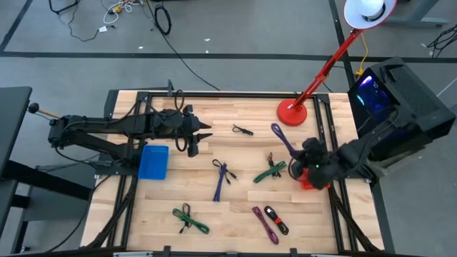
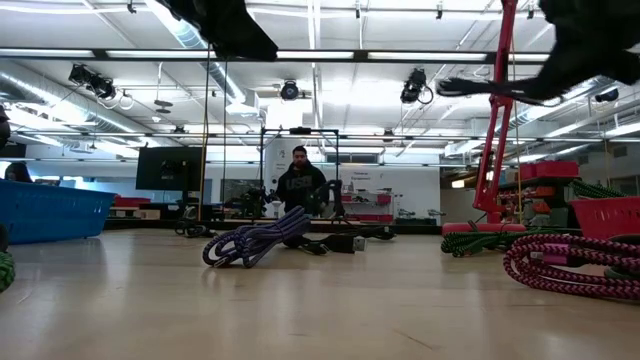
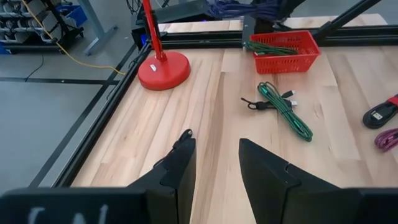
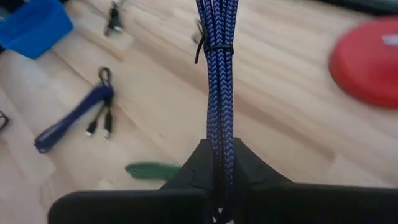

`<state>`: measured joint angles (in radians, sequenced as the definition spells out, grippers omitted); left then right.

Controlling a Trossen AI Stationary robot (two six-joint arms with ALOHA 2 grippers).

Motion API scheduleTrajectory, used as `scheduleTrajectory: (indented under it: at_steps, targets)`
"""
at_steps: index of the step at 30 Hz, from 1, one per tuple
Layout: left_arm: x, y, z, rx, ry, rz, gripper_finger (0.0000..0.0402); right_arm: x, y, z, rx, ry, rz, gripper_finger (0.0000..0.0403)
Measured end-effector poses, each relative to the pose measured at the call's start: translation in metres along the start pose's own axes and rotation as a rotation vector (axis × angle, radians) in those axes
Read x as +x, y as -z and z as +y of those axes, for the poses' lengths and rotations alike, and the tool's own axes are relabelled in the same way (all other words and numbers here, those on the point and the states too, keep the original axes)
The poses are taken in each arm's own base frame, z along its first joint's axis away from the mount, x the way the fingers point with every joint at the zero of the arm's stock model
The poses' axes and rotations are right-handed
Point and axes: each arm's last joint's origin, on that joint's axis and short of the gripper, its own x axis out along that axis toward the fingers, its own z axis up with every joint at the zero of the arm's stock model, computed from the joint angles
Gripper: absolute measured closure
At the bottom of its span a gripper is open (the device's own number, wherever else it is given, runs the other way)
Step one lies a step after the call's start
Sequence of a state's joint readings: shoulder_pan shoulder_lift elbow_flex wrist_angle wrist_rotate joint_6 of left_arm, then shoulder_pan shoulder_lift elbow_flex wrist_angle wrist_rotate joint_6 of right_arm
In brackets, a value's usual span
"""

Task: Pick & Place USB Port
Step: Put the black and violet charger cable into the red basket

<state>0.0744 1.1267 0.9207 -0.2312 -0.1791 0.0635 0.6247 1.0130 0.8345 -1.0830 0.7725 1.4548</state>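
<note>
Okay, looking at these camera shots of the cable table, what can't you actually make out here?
- Red basket, high view: mostly covered by the right end effector and arm, so its contents are hidden there.
- Purple cable, right wrist view: its far end runs off the picture's edge, so no connector shows.
- Green cable, right wrist view: blurred and partly behind the fingers.
- Blue bin, high view: contents too small to tell.

Right tool (image 1: pixel 296 158) clamped and raised at right edge; left tool (image 1: pixel 202 133) parted, hovering.
</note>
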Motion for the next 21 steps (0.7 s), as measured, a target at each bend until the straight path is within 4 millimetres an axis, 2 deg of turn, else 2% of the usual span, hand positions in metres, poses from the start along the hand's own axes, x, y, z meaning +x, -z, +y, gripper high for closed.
scheduleTrajectory:
  at_steps: [8, 21]
  targets:
    - [0.000, 0.004, 0.000, 0.009, 0.003, 0.045, 0.0275, 0.002, 0.026, -0.008, 0.067, 0.241, 0.180, 0.0390]
    - [0.000, 0.008, 0.000, 0.016, 0.005, 0.081, 0.0275, -0.012, 0.055, -0.014, 0.149, 0.459, 0.331, 0.0390]
